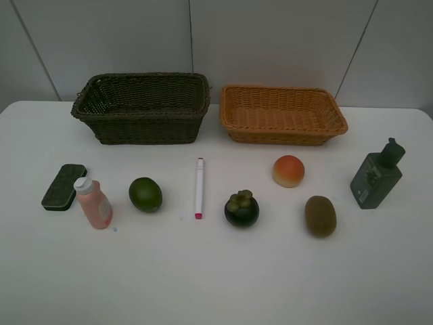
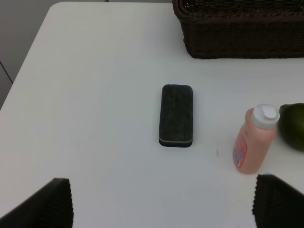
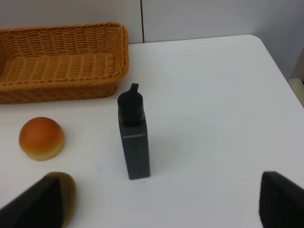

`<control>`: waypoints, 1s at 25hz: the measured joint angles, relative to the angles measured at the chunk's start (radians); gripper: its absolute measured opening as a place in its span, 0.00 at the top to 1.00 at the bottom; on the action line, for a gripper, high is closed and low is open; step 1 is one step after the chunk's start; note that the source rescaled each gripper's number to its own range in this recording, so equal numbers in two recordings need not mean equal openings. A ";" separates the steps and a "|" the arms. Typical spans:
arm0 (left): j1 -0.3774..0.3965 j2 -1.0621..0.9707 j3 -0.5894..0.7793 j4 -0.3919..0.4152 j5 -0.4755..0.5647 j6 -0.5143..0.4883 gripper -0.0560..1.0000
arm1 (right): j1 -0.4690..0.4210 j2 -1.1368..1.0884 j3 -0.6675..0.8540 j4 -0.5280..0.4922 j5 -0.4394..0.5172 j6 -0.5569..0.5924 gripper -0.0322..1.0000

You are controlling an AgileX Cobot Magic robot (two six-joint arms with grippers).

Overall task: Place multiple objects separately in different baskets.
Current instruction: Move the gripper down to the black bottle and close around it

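High camera looks down on the whole desk from the front. Left wrist view, closer, shares the eraser; right wrist, the pump bottle.

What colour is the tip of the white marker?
The marker has a pink tip; the exterior high view shows it best.

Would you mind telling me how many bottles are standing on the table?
2: the pink bottle at the left, between eraser block and green fruit; the pump bottle at the far right. None seems hidden.
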 joint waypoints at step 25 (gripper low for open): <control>0.000 0.000 0.000 0.000 0.000 0.000 0.00 | 0.000 0.000 0.000 0.000 0.000 0.000 0.00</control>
